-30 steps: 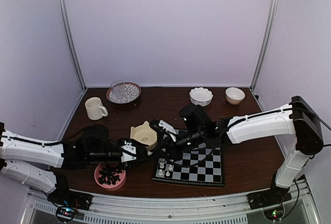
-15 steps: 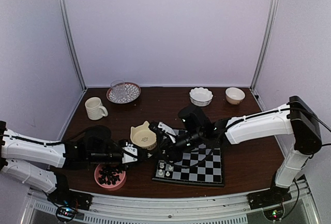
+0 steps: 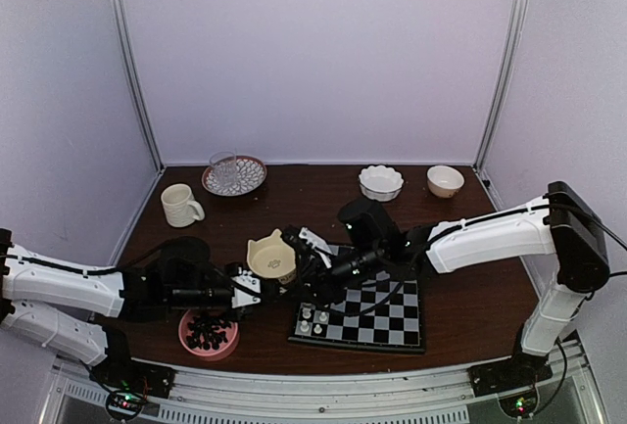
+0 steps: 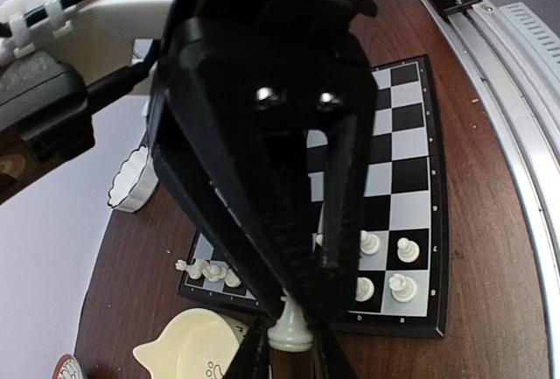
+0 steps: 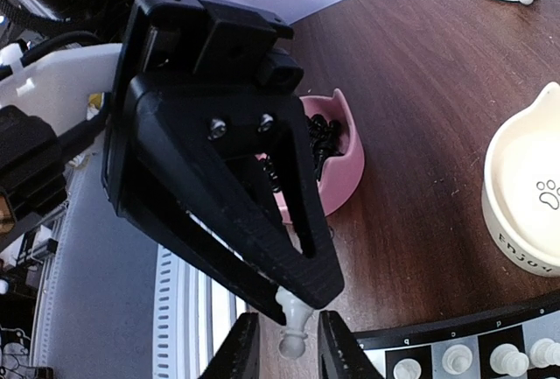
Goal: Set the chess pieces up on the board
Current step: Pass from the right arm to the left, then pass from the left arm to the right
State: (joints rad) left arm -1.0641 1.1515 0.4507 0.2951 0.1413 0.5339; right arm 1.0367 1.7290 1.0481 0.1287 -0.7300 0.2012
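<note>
Chess piece (image 4: 290,331) sideways — head rightward.

I found the board (image 3: 387,321) front-centre on the worktop (image 3: 477,273), chessmen (image 3: 313,321) on its near-left corner, a filled bowl (image 3: 184,338) to its left, a second bowl (image 3: 272,256) behind between them, mug (image 3: 180,205) at back left, glass (image 3: 223,169) on plate (image 3: 255,177) behind it, two bowls (image 3: 380,182) (image 3: 446,181) at back right

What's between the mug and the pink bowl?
The left arm's black wrist crosses between the mug and the pink bowl, seen in the top view.
</note>
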